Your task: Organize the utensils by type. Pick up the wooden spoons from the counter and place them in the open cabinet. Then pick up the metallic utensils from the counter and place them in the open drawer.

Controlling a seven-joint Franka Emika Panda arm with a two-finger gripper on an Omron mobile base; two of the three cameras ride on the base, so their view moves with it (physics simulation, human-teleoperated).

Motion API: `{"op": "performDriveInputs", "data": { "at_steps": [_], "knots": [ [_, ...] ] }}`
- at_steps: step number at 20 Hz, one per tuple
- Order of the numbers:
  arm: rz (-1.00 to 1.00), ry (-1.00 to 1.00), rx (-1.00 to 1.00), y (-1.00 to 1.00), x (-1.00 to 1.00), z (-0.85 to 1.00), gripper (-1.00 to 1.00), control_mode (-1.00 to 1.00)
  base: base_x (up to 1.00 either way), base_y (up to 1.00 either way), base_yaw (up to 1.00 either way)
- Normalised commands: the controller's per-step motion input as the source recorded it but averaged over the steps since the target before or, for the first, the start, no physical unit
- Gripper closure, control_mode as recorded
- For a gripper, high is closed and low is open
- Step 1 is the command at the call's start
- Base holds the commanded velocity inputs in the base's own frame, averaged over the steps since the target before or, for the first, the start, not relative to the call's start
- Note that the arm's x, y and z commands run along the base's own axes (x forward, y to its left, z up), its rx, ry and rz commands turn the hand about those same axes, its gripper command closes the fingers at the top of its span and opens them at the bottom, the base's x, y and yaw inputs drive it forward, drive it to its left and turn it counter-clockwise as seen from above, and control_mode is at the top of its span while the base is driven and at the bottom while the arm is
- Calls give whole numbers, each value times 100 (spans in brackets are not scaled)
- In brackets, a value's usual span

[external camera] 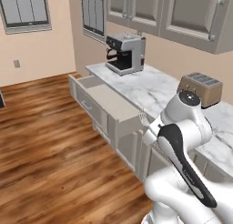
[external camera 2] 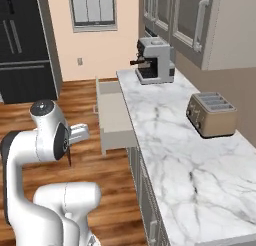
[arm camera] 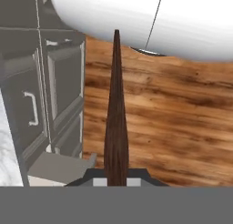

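The gripper (arm camera: 116,177) is closed almost fully on the thin utensil (arm camera: 116,114), a slim dark brown-black handle that runs straight out from between the jaws and tapers to a point; its working end is not visible, so the exact type cannot be told. In the right base view the gripper (external camera 2: 69,151) hangs off the forearm over the wooden floor (external camera 2: 85,155), with the utensil (external camera 2: 69,157) pointing downward beneath it. The near-shut jaws suit so narrow a shaft, and the grip at one end leaves the rest free to be lowered into a container. The open drawer (external camera 2: 114,121) lies just beside the gripper, toward the counter (external camera 2: 170,135), pulled fully out so that its bare floor is reachable from above; in the hand view a corner of it (arm camera: 57,169) shows at the lower left near the fingertips, beside the base cabinet doors (arm camera: 63,95). Judged from the handle's wood grain, the step in hand is the carry of a wooden utensil to the open cabinet: the gripper must shift until the utensil is in the cabinet before release. The counter stretch in view carries a coffee machine (external camera 2: 156,60) and a toaster (external camera 2: 212,114), both well beyond the gripper. The wall cabinet (external camera 2: 185,20) hangs above them.
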Motion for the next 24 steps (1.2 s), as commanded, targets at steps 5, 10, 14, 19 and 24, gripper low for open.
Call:
{"op": "performDriveInputs", "data": {
  "at_steps": [5, 10, 14, 19, 24],
  "knots": [
    [0, 0, 0, 0, 0, 0, 100, 100, 58, -1, 14],
    [0, 0, 0, 0, 0, 0, 100, 100, 64, -11, 14],
    [0, 0, 0, 0, 0, 0, 100, 100, 58, -20, 14],
    [0, 0, 0, 0, 0, 0, 100, 100, 45, -22, 13],
    [0, 0, 0, 0, 0, 0, 100, 100, 41, -24, 10]
  ]
}}
